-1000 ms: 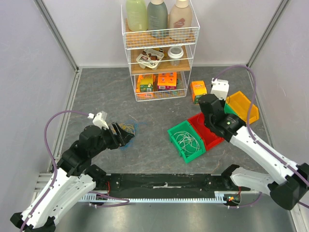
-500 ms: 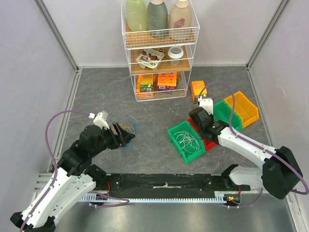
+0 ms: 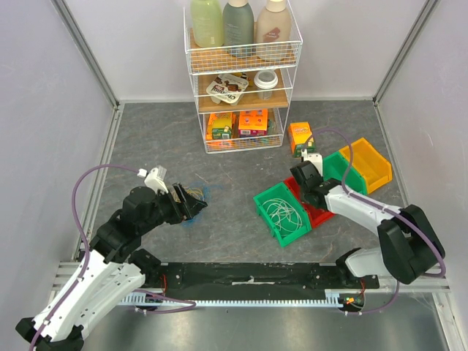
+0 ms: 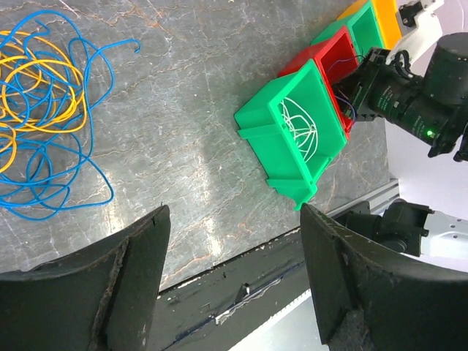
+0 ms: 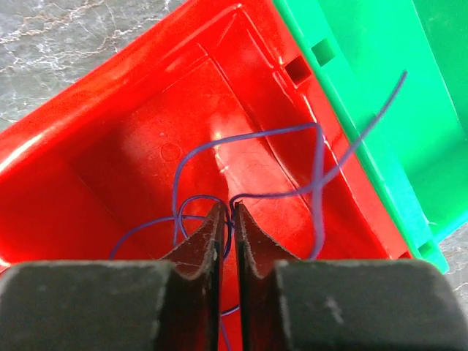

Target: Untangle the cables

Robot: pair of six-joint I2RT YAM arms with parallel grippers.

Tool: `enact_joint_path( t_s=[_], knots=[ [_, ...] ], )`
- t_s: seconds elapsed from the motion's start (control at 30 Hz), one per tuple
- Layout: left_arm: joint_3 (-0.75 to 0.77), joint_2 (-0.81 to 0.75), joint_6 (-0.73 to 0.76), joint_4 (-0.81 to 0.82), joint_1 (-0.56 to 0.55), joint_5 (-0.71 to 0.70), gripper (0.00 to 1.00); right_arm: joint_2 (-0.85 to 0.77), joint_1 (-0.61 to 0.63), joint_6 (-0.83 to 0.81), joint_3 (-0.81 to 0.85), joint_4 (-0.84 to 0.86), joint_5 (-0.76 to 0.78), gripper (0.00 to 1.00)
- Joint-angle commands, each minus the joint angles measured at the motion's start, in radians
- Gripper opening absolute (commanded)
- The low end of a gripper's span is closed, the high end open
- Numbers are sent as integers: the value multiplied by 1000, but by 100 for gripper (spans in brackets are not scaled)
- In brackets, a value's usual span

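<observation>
The left gripper (image 4: 232, 241) hung over the grey table (image 3: 146, 139) with its fingers spread wide apart and nothing between them. Just at its 11 o'clock, a messy heap of blue and yellow cables (image 4: 40, 110) lay on the table.

At 12 o'clock on the table stood a wire shelf (image 3: 241, 77). It had three bottles (image 3: 239, 23) on top, a tub and a jar (image 3: 266, 82) in the middle, and small orange boxes (image 3: 252, 121) at the bottom. The words on all of them were too small to read. One more orange box (image 3: 300, 137) sat just at the shelf's 4 o'clock.

Next came a green bin (image 4: 267, 153) with thin white cables (image 4: 301, 130) curled up inside it. Touching it at 2 o'clock was a red bin (image 5: 110, 161). A purple cable (image 5: 248, 133) looped inside the red bin. The right gripper (image 5: 228, 219) reached down into this bin, its fingers almost pressed together and pinching the purple cable in the thin slit between them.

At 2 o'clock from there sat another green bin (image 3: 338, 165), then a yellow bin (image 3: 369, 162)
</observation>
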Motion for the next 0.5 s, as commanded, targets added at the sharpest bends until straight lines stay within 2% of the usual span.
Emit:
enact_joint_path(
  t_s=[0.0,0.2,0.47],
  knots=[
    [20,-6,-21,37,-2,9,78,9,-8,-43,66,-15,15,22],
    [25,50,-11,42,0,-8,79,-109,-7,-93,114,-73,-8,40],
    [39,98,-14,34,0,-79,81,-256,-5,-64,149,-151,-149,59]
  ],
)
